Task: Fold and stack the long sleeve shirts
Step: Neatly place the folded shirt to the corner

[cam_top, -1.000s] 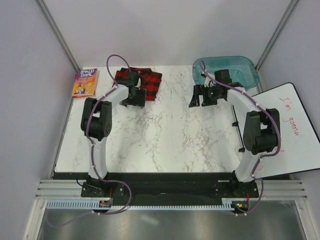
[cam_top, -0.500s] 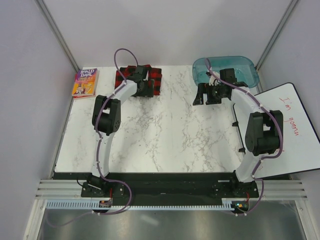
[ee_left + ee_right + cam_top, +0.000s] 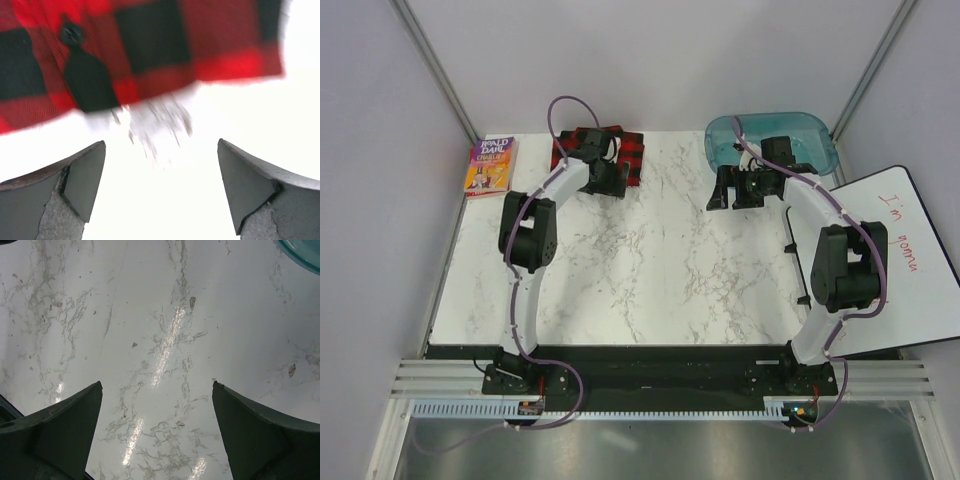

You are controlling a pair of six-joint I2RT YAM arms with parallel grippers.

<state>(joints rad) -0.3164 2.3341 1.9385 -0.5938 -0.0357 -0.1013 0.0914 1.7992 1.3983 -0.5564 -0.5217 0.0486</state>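
at far edge, left fingers point(image 3: 75, 185) apart, seemingly just short of shirt point(image 3: 150, 40) hem, right fingers point(image 3: 65, 430) apart

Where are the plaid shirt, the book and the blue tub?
plaid shirt point(image 3: 632, 158), top view, its right part.
book point(image 3: 490, 165), top view, middle of cover.
blue tub point(image 3: 817, 145), top view, bare right end.
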